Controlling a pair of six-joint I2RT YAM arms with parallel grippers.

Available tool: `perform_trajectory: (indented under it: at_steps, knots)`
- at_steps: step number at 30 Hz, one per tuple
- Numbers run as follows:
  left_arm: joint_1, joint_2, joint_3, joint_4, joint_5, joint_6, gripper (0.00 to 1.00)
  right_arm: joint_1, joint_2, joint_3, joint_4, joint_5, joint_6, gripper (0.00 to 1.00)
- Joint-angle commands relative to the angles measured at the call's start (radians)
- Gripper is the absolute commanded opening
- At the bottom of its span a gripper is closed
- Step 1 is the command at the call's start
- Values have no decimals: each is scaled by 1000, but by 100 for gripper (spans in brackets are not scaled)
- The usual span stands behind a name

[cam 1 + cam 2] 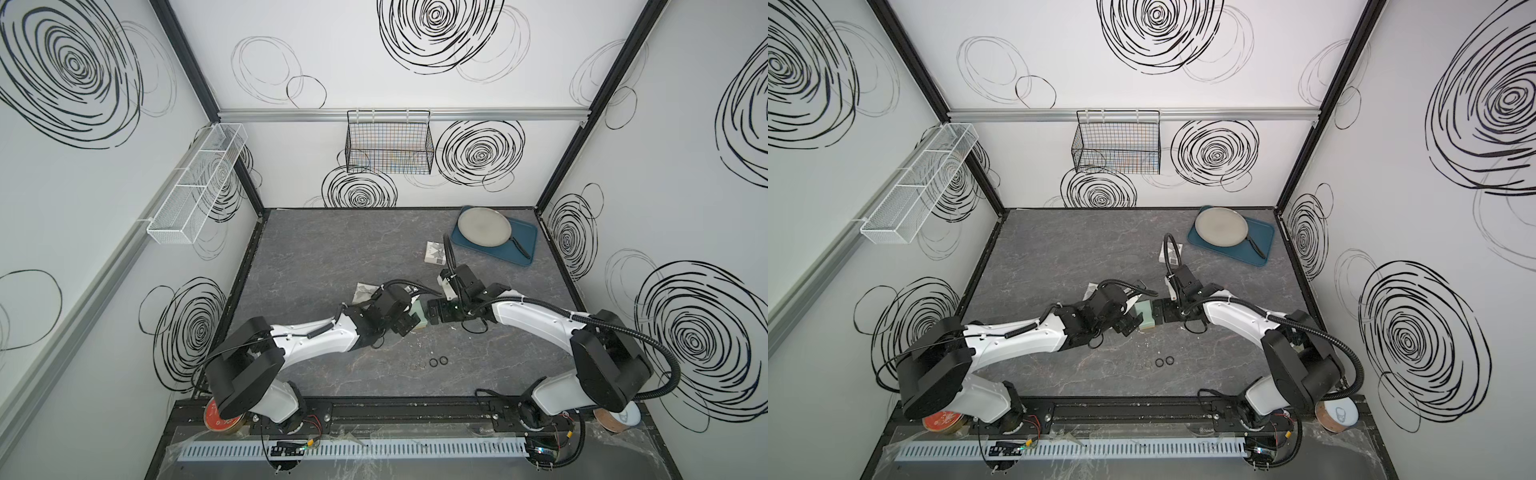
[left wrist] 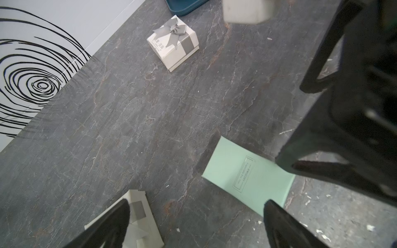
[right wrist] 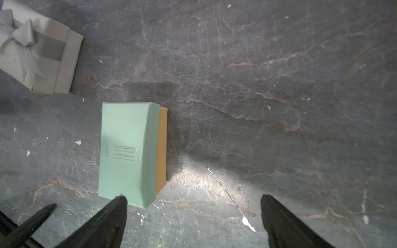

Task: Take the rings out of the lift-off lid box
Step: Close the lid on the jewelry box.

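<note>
The lift-off lid box [image 1: 419, 318] [image 1: 1145, 318] is mint green, and its lid sits over a brown base [image 3: 161, 148]. It lies on the table between my two grippers. My left gripper [image 1: 408, 325] [image 2: 196, 206] stands open just beside it, holding nothing. My right gripper [image 1: 435, 312] [image 3: 193, 199] is open too, with one fingertip next to the box's end [image 3: 129, 150]. Several rings lie in a short row on the table nearer the front: two black rings [image 1: 438, 361] [image 1: 1164, 362] and faint pale rings [image 1: 417, 366] to their left.
A white gift box with a grey bow [image 1: 435, 253] [image 2: 173, 43] stands behind the grippers. Another white box [image 1: 365, 291] [image 2: 139, 214] lies by the left wrist. At the back right, a blue tray [image 1: 521, 245] carries a grey pan [image 1: 484, 226]. Wire baskets hang on the walls.
</note>
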Motion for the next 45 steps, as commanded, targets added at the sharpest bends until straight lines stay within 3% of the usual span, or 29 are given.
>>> perform_trajectory:
  at_steps: [1,25,45]
  knots:
    - [13,30,44,4,-12,-8,100,-5,-18,-15,47,-26,-14,100]
    - [64,124,22,65,40,-29,100,-5,111,-25,113,-43,1,100]
    - [72,172,-2,75,47,-45,100,-5,122,-3,77,2,4,100]
